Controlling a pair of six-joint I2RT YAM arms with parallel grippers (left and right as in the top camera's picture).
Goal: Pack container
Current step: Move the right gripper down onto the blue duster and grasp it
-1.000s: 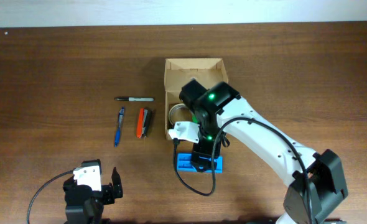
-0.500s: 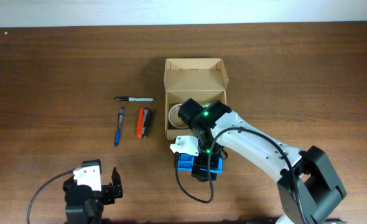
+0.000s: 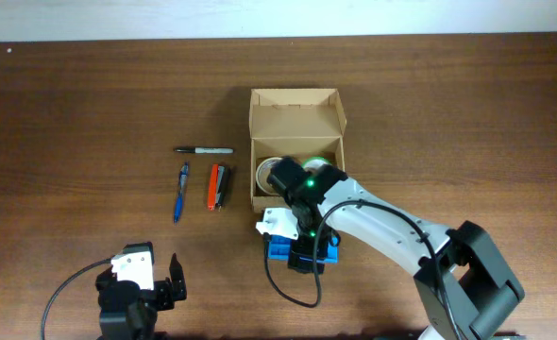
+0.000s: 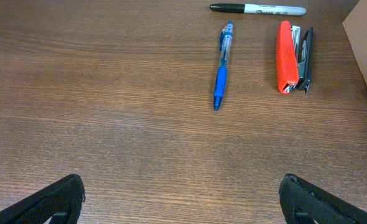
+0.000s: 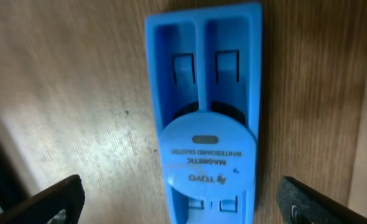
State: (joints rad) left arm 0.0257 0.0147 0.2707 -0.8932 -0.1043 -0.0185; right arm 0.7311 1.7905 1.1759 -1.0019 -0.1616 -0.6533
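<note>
The container (image 3: 295,113) is sitting open; I'm hovering the right end effector (image 5: 180,200), spread wide, over the blue duster (image 5: 202,93) beside it; the left end effector (image 4: 182,200) is standing wide too.

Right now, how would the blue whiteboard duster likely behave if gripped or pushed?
The duster looks like moulded hard plastic, so probably stiff and light. It lies flat with straight sides, so it should slide, not roll. Its smooth walls may slip a little in the right gripper.

Blue duster (image 3: 277,247) mostly beneath right arm (image 3: 382,222); container (image 4: 366,37) cut by left-wrist edge.
</note>
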